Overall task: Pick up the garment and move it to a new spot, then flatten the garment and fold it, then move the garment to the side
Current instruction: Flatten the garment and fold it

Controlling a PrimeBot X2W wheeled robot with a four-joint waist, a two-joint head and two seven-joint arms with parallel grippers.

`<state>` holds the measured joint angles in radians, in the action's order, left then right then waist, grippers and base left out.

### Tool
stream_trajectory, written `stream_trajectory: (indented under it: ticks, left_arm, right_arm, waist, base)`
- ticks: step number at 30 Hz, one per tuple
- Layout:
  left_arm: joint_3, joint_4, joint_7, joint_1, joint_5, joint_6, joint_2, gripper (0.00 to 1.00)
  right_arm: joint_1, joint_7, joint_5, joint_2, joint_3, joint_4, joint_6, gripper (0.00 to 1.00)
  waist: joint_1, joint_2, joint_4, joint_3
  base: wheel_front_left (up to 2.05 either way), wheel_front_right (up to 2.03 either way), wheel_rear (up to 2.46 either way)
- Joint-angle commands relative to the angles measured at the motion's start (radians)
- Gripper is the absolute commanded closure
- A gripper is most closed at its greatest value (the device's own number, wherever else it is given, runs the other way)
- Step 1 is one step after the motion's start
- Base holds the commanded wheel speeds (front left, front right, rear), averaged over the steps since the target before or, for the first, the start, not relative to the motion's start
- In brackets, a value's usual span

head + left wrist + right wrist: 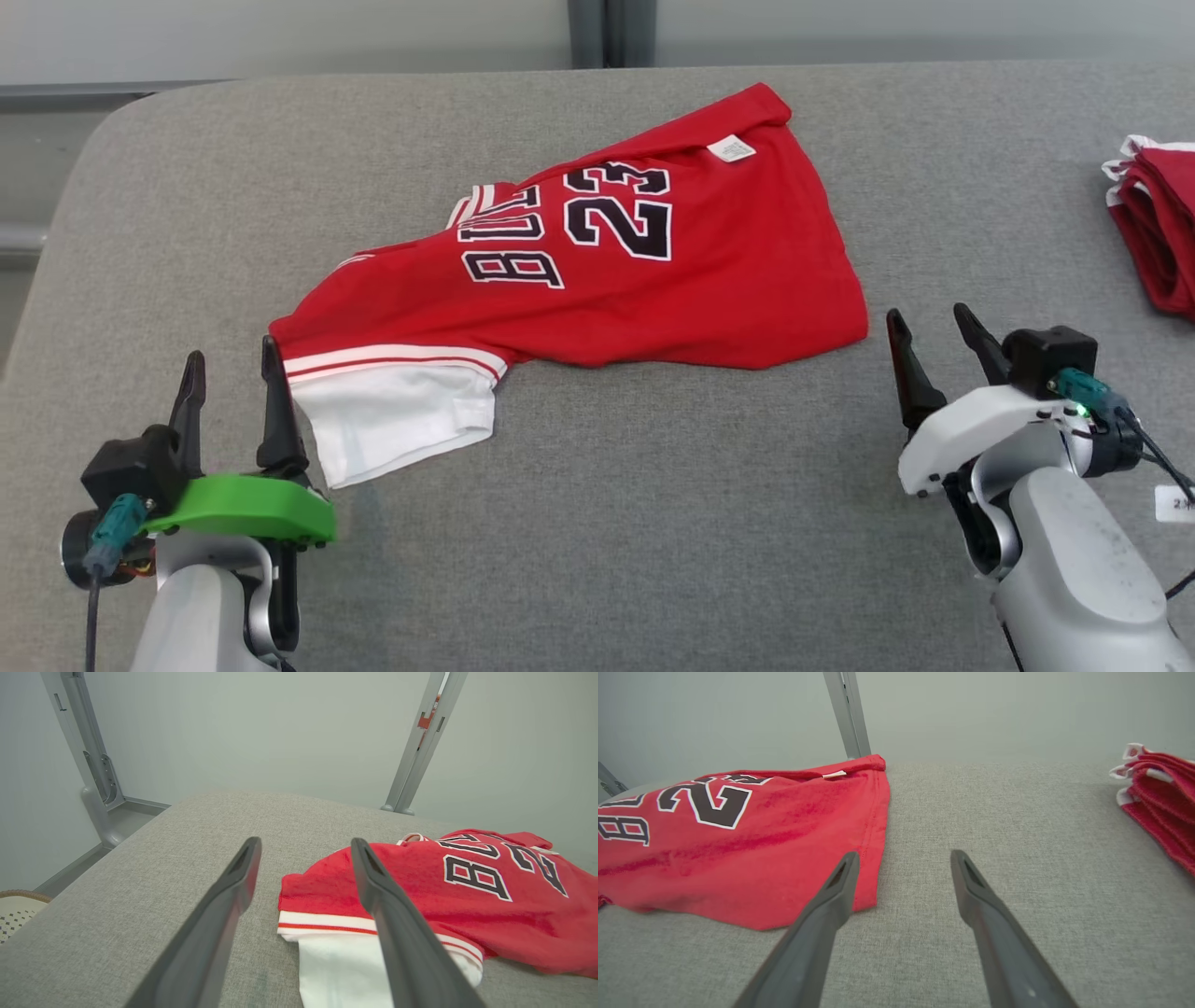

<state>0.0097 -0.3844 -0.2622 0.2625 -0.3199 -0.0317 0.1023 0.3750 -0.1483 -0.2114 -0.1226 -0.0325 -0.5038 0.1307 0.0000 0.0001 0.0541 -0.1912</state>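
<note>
Both grippers spread and empty, red jersey (653,280) lying rumpled mid-table between them.

Head view: left gripper (232,353) low at left, fingers pointing up, one finger just beside the jersey's white sleeve; right gripper (929,315) low at right, near the hem corner; stack of red garments (1158,233) at the grey table's (653,523) right edge, well apart. Left wrist view: right-hand finger crosses in front of the white sleeve; contact unclear. Right wrist view: left-hand finger overlaps the hem; the stack lies far right.
</note>
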Motion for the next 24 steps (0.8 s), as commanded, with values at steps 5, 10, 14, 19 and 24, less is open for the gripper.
stream_trajectory:
  ticks: [5,10,14,19,24]
  left_arm:
    - [-0.011,0.066,-0.003,-0.048,0.034,-0.013,-0.027,0.0]
    - [-0.018,0.104,-0.003,-0.077,0.05,-0.016,-0.042,0.0]
    - [-0.012,0.115,-0.003,-0.094,0.045,-0.014,-0.047,0.0]
    - [-0.003,0.122,-0.003,-0.107,0.046,-0.01,-0.05,0.0]
    - [0.004,0.131,-0.003,-0.112,0.05,-0.008,-0.051,0.0]
  right_arm:
    - [0.082,0.102,-0.055,-0.05,-0.046,-0.088,0.0,0.0]
    - [0.135,0.141,-0.106,-0.076,-0.086,-0.168,0.0,0.0]
    - [0.155,0.173,-0.17,-0.075,-0.121,-0.214,0.0,0.0]
    - [0.18,0.148,-0.217,-0.091,-0.172,-0.22,0.0,0.67]
    - [0.193,0.118,-0.253,-0.105,-0.226,-0.185,0.0,1.0]
  waist:
    - [0.0,-0.0001,0.059,-0.023]
    - [0.0,-0.0001,0.095,-0.036]
    - [0.0,-0.0001,0.106,-0.036]
    - [0.0,-0.0001,0.104,-0.033]
    - [0.0,-0.0001,0.094,-0.027]
  base:
    - [0.0,0.0,0.0]
    - [0.0,0.0,0.0]
    - [0.0,0.0,0.0]
    - [0.0,0.0,0.0]
    - [0.0,0.0,0.0]
